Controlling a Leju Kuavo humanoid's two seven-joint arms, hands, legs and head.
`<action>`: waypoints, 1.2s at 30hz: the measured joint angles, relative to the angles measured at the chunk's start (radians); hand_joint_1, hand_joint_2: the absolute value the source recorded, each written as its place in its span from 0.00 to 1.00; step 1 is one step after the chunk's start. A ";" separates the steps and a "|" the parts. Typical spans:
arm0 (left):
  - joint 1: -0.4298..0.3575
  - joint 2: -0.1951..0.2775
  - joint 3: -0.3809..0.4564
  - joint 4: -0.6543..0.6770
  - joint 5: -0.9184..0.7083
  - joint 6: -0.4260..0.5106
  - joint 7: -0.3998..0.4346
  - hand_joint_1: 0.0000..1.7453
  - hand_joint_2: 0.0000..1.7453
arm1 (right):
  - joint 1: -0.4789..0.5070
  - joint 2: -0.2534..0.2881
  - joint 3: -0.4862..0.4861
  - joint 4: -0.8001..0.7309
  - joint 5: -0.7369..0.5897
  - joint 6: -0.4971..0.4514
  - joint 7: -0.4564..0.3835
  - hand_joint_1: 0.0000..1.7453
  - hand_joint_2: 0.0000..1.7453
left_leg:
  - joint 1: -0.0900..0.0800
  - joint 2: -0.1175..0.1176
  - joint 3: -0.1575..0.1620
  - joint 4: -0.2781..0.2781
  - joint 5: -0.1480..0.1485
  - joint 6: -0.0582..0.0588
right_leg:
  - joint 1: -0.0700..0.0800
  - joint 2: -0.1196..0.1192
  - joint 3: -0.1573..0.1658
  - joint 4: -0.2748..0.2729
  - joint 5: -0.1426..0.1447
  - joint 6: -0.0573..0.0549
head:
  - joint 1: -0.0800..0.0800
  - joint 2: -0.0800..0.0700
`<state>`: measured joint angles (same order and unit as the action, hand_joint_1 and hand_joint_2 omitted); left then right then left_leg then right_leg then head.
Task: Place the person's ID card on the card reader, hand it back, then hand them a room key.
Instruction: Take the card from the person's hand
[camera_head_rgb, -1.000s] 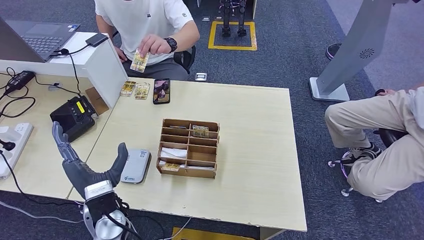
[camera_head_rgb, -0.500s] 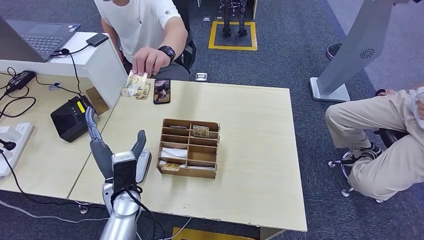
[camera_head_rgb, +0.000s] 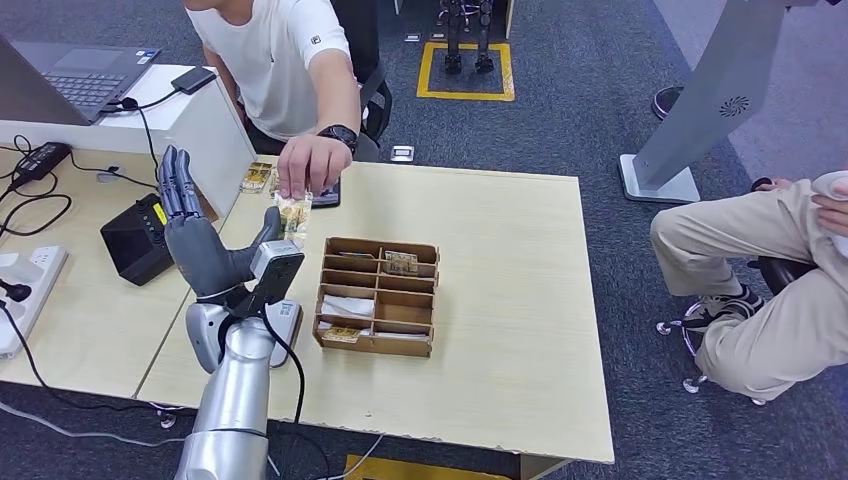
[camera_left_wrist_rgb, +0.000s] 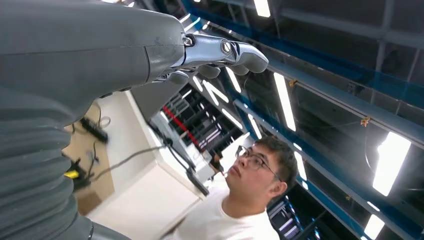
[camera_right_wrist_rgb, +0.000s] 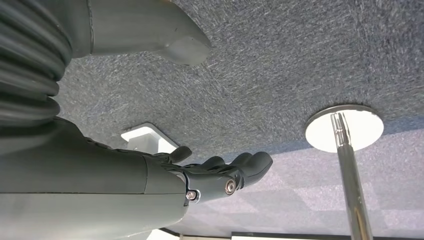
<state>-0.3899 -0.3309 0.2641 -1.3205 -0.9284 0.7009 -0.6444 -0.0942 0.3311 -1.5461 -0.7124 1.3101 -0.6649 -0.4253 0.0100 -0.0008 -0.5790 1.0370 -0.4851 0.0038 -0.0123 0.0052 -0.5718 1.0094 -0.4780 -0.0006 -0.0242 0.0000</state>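
The right hand (camera_right_wrist_rgb: 150, 172) hangs over grey-blue carpet (camera_right_wrist_rgb: 280, 60), its dark fingers (camera_right_wrist_rgb: 250, 165) loosely extended with nothing in them and the thick grey thumb (camera_right_wrist_rgb: 165, 30) held apart. On the floor beyond sit a round white base (camera_right_wrist_rgb: 367, 127) with a shiny metal pole (camera_right_wrist_rgb: 350, 175) rising from it and a small white plate (camera_right_wrist_rgb: 147, 139) near the fingers.

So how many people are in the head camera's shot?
2: a person in a white shirt across the table, holding out a card; another person in beige trousers seated right of it, mostly cropped.
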 joint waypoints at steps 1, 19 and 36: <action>-0.004 -0.001 0.014 -0.001 -0.024 0.000 0.002 0.00 1.00 | 0.000 0.000 0.000 0.001 0.002 0.000 -0.001 0.00 1.00 | 0.000 0.000 0.000 0.000 0.000 0.000 | 0.000 0.000 0.000 0.000 0.000 0.000 | 0.000 0.000; -0.005 -0.013 0.061 -0.082 -0.123 0.001 0.023 0.00 1.00 | -0.003 0.000 0.000 0.019 0.009 0.000 -0.015 0.00 1.00 | 0.000 0.000 0.000 0.000 0.000 0.000 | 0.000 0.000 0.000 0.000 0.000 0.000 | 0.000 0.000; 0.003 -0.014 0.075 -0.138 -0.130 0.001 0.000 0.75 1.00 | -0.004 0.000 0.000 0.030 0.010 0.000 -0.018 0.00 1.00 | 0.000 0.000 -0.001 0.000 0.000 0.000 | 0.000 -0.001 0.000 0.000 0.000 0.000 | 0.000 0.000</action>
<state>-0.3872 -0.3445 0.3389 -1.4585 -1.0583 0.7015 -0.6449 -0.0986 0.3307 -1.5461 -0.6820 1.3198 -0.6649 -0.4436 0.0101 -0.0011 -0.5796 1.0369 -0.4851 0.0038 -0.0123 0.0045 -0.5718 1.0095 -0.4781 -0.0006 -0.0241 0.0000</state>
